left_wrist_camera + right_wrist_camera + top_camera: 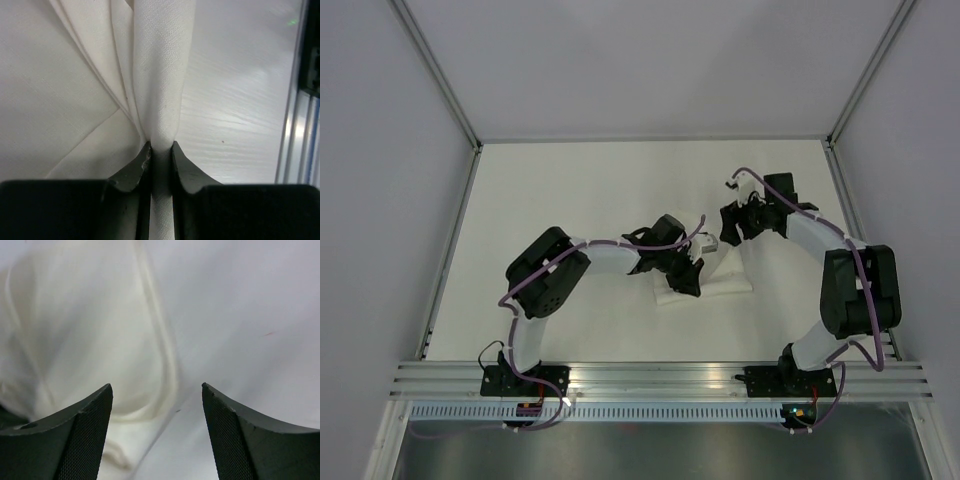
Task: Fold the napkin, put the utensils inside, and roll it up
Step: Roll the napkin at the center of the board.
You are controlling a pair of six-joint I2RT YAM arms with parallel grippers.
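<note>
The white napkin [720, 272] lies bunched and partly folded near the middle of the table. My left gripper [686, 276] is shut on it. In the left wrist view a thick rolled fold of the napkin [161, 70] runs straight down between the jaws of the left gripper [161, 146]. My right gripper [732, 226] hovers just beyond the cloth, open. In the right wrist view its jaws [157, 386] stand wide apart over a curled napkin edge [90, 340] with nothing between them. The utensils are hidden or out of view.
The white table [570, 200] is bounded by grey enclosure walls at the back and sides. A metal rail [660, 378] runs along the near edge and shows at the right of the left wrist view [295, 125].
</note>
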